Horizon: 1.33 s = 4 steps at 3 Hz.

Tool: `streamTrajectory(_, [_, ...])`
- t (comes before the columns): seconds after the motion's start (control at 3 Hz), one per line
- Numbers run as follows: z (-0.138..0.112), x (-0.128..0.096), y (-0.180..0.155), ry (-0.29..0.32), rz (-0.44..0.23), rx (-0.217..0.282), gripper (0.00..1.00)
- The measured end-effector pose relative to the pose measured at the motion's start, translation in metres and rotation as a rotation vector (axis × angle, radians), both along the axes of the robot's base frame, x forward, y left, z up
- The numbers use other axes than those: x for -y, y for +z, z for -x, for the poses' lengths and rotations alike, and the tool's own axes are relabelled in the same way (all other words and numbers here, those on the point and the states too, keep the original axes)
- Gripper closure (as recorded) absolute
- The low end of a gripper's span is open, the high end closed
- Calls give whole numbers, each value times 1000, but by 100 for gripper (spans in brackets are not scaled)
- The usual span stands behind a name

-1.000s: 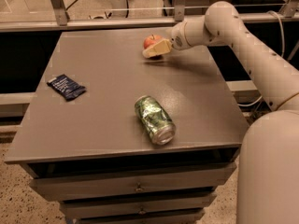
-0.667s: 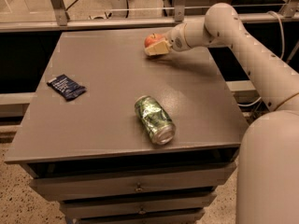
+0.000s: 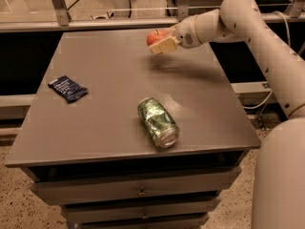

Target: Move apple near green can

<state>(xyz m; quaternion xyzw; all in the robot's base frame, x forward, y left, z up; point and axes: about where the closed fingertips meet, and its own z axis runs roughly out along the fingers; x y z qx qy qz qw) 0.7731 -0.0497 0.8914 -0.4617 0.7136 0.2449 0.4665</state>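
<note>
Gripper [image 3: 158,43] first: from my one camera view I see it over the far half of the desk [image 3: 95,128], a little right of the middle and near the far edge, closed on the apple [image 3: 155,35]. One pale finger [image 3: 162,46] lies across the near, lower side of the fruit; the other I cannot see, as it is behind the apple. The apple is red with a lighter patch and sits at the left-pointing tip of the gripper, clear of the desk top. A soft shadow [image 3: 178,71] lies on the grey surface below it and somewhat nearer to me, apart from the fruit itself. The arm [image 3: 248,18] comes in from beyond the right edge. Its white links bend at an elbow above the far right corner, then run down the right side of the view to the robot's body [image 3: 281,175] beside the near right corner.

The can [image 3: 157,121] lies on its side close to the near edge, roughly midway between the left and right edges. Its body is green and white, and a silver end is turned towards the near right corner. It is well apart from the apple, with bare desk between them. A dark blue packet [image 3: 68,88] lies flat close to the left edge, about halfway along it, well apart from both can and apple. Below the near edge I see the fronts of drawers [image 3: 138,192], each with a small knob in the middle.
</note>
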Motion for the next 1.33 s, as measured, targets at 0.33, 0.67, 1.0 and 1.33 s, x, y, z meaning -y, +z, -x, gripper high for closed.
streamTrajectory(0.33, [50, 11, 13, 121, -29, 11, 100])
streamTrajectory(0.67, [111, 34, 18, 241, -54, 46, 100])
streamTrajectory(1.0, [164, 54, 9, 352, -51, 75, 100])
streamTrajectory(1.33, [208, 58, 0, 461, -19, 108, 100])
